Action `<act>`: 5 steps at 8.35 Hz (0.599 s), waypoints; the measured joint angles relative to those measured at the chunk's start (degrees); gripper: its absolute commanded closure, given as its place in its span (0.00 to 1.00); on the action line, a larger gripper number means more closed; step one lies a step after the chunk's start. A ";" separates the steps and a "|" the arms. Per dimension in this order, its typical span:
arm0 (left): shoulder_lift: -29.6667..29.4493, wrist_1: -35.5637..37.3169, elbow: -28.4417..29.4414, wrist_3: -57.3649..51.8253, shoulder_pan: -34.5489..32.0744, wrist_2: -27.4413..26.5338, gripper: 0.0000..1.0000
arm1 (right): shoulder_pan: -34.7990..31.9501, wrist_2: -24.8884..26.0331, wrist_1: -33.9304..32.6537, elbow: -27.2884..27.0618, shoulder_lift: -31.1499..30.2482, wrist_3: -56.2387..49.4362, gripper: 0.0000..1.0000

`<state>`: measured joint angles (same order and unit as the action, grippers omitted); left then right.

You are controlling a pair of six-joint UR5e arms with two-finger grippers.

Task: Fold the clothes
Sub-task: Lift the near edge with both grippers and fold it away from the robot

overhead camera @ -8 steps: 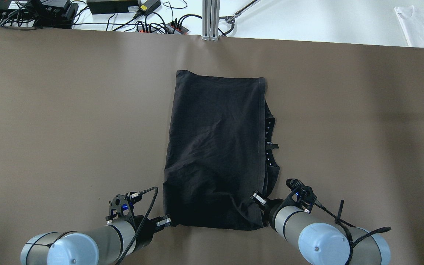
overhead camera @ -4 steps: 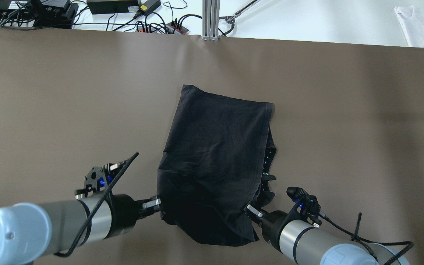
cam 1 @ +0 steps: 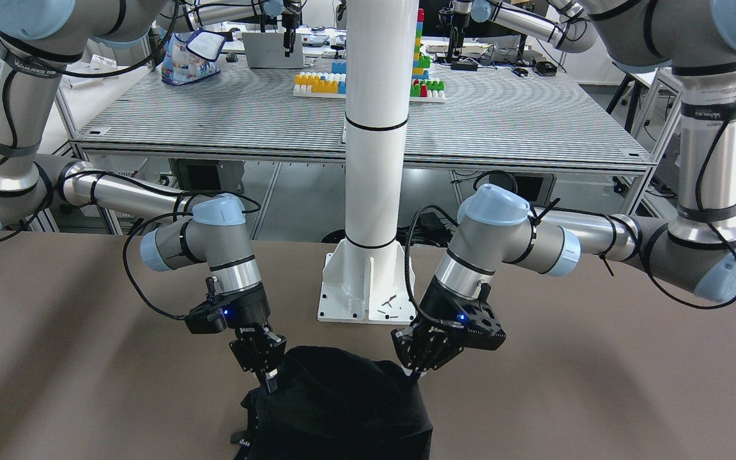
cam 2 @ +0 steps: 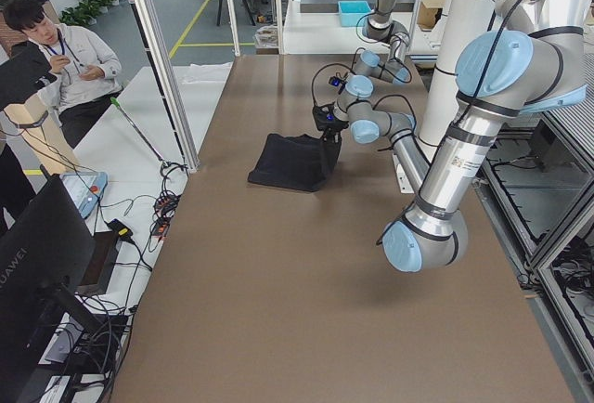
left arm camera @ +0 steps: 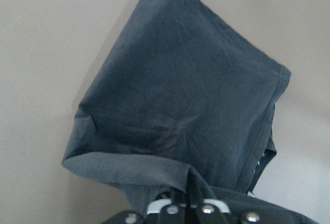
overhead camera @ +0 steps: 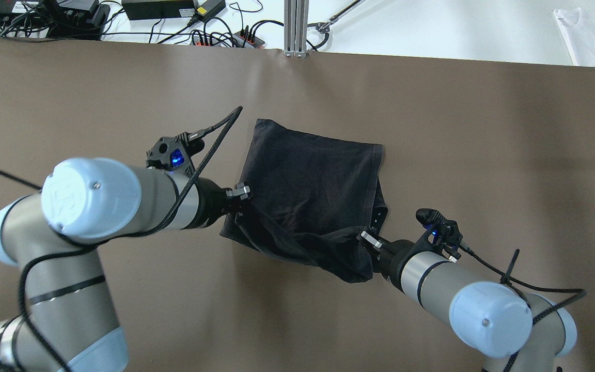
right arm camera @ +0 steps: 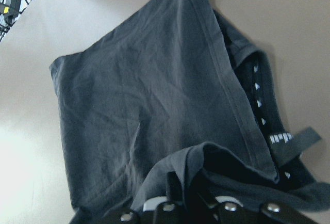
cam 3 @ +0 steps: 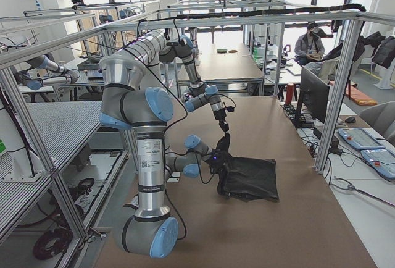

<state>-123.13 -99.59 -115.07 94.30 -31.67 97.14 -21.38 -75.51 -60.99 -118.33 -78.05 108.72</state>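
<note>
A black folded shirt [overhead camera: 313, 181] lies mid-table on the brown cloth, its near end lifted. My left gripper [overhead camera: 240, 194] is shut on the shirt's near left corner and holds it above the table. My right gripper [overhead camera: 367, 242] is shut on the near right corner, also lifted. The held edge sags between them. The front view shows both grippers, the left [cam 1: 414, 372] and the right [cam 1: 270, 381], pinching the shirt [cam 1: 342, 409]. The left wrist view shows the shirt [left arm camera: 191, 100] hanging from the jaws; so does the right wrist view [right arm camera: 154, 121].
A white garment [overhead camera: 594, 36] lies at the far right beyond the brown table cover [overhead camera: 483, 129]. Cables and power bricks [overhead camera: 163, 15] lie along the far edge. The robot's white post [cam 1: 374, 160] stands behind the shirt. People sit beside the table.
Both grippers have lifted the shirt's near edge and carried it forward toward the far edge. The shirt's visible length has shortened and its far edge has stayed in place.
</note>
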 measured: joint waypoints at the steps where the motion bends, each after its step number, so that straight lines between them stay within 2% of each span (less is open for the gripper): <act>1: -3.41 0.44 5.03 -0.99 -2.72 1.16 1.00 | -2.12 -0.04 0.00 2.67 1.49 -0.63 1.00; 5: -17.67 0.04 27.70 -5.27 -8.94 2.14 1.00 | -7.97 -0.43 0.05 14.54 8.81 -1.70 1.00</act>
<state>-140.81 -99.55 -87.37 89.04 -40.61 99.28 -29.35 -75.94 -60.95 -103.78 -69.24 107.02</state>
